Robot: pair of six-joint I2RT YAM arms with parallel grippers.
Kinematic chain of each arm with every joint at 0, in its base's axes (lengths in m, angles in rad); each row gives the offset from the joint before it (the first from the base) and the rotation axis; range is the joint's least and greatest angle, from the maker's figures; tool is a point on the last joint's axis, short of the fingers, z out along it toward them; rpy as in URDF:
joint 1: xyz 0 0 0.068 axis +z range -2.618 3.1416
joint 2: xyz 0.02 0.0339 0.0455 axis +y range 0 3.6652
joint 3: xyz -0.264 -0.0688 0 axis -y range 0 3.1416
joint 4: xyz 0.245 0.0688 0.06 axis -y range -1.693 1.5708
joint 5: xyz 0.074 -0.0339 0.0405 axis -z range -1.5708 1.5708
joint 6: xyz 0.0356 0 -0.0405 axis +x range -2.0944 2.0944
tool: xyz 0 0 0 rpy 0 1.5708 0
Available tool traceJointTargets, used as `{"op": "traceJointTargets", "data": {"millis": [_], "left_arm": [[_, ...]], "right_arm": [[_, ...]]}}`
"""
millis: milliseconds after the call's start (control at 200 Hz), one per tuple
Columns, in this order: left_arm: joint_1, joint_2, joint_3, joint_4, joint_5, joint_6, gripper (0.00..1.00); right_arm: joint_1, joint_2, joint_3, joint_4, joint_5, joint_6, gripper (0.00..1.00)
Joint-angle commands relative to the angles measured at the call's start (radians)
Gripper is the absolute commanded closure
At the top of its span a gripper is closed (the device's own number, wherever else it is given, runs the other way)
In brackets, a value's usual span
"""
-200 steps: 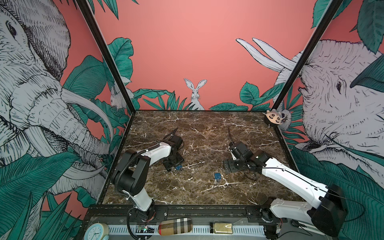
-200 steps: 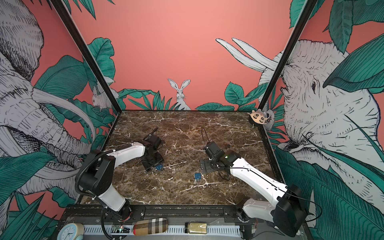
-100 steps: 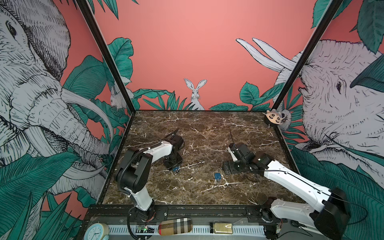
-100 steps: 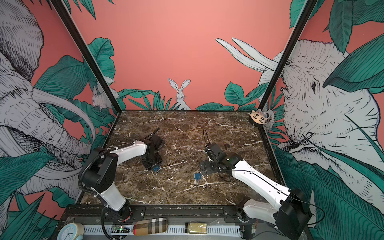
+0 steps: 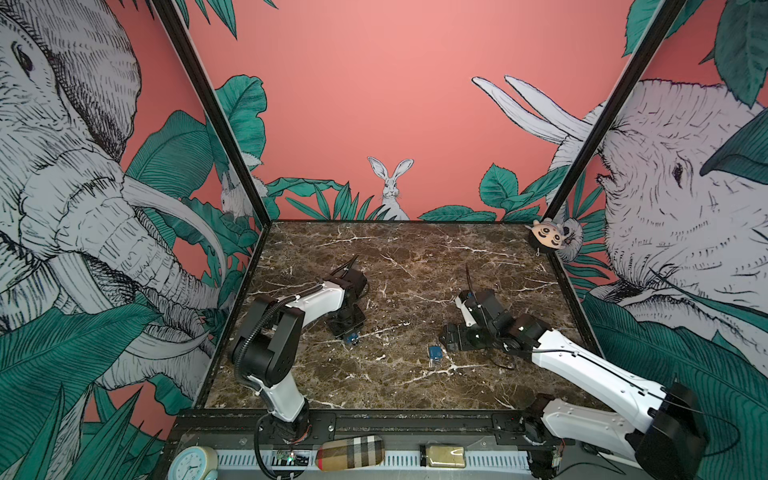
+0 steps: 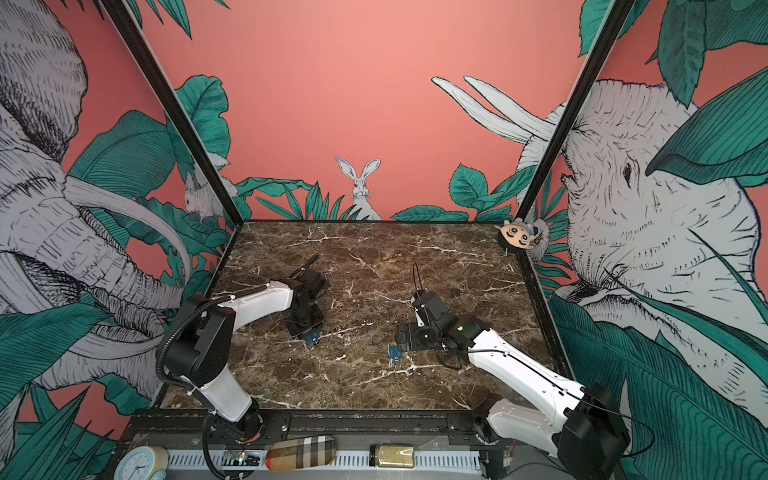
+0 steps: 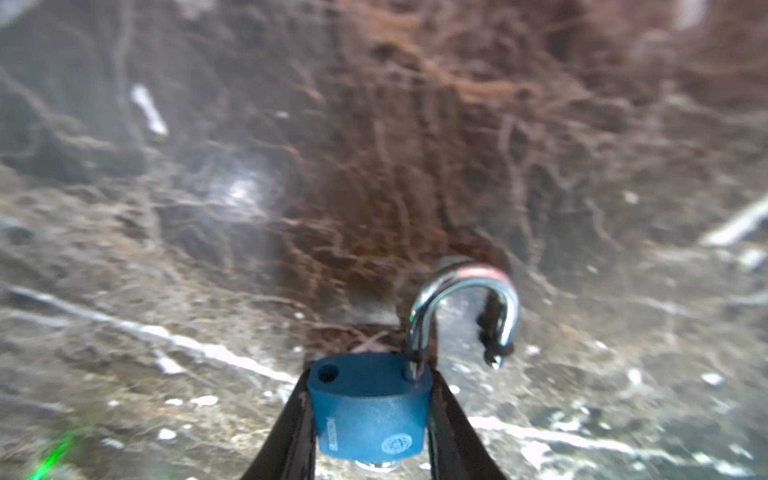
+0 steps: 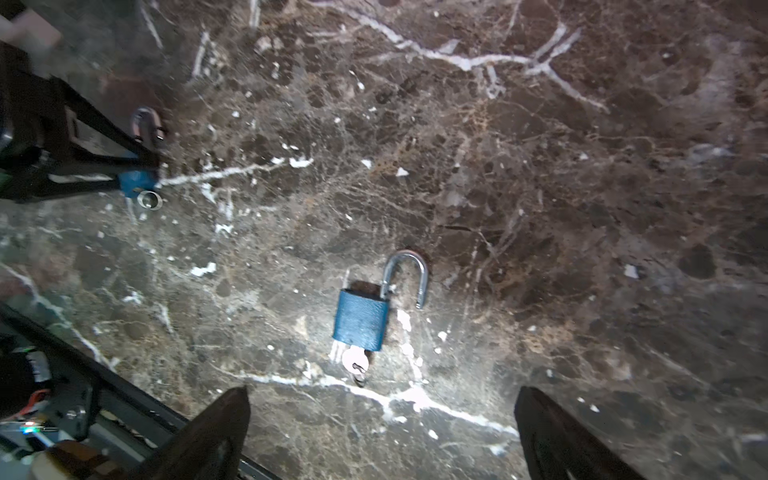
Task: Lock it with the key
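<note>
Dark marble surface [image 5: 415, 257] carries everything. We see the left gripper [image 5: 348, 332] low over it, pinched on the held padlock [image 7: 368, 411], one finger on each narrow side of the blue body. We read that side grip as deliberate: it leaves both the shackle end and the keyhole end free. The shackle [image 7: 465, 291] sticks out beyond the fingertips and is swung open, with its free leg out of its hole, so it is not locked yet. A silver bit [image 7: 374, 465] shows under the body on the wrist side, maybe a key head, but it is too blurred to confirm.

The right gripper [image 8: 382, 392] hangs spread wide with nothing in it. The loose padlock [image 8: 360, 318] lies flat just ahead of its fingertips, roughly centred between them, also unlatched. Its key [image 8: 355, 361] sits in the keyhole with the head pointing back at the gripper. We judge the wide spread is there to drop over that body or key head. The two padlocks are well apart.
</note>
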Motion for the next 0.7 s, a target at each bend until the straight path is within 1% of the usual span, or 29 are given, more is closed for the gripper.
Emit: {"op": "traceJointTargets", "data": {"millis": [0,150,190,295,340,500,580,690], "left_arm": [[-0.012,-0.075,-0.017,0.127,0.091,-0.011,0.72],[-0.011,-0.198,0.005,0.085,0.095,-0.020,0.72],[-0.011,-0.226,0.007,0.081,0.100,-0.028,0.72],[-0.011,-0.288,0.003,0.107,0.125,-0.066,0.72],[-0.011,-0.306,0.006,0.111,0.133,-0.073,0.72],[-0.011,-0.349,0.010,0.102,0.159,-0.087,0.72],[-0.011,-0.381,-0.006,0.121,0.179,-0.111,0.72],[-0.011,-0.428,-0.014,0.118,0.187,-0.129,0.73]], "right_arm": [[0.013,0.003,-0.013,0.133,-0.088,0.050,0.01],[0.043,0.028,-0.009,0.225,-0.097,0.077,0.01],[0.054,0.033,-0.018,0.272,-0.097,0.097,0.01],[0.100,0.066,-0.052,0.469,-0.095,0.166,0.01],[0.125,0.095,-0.049,0.519,-0.078,0.186,0.01],[0.244,0.209,0.016,0.634,0.018,0.212,0.06],[0.299,0.274,0.046,0.710,0.060,0.234,0.11],[0.344,0.348,0.081,0.783,0.107,0.261,0.16]]}}
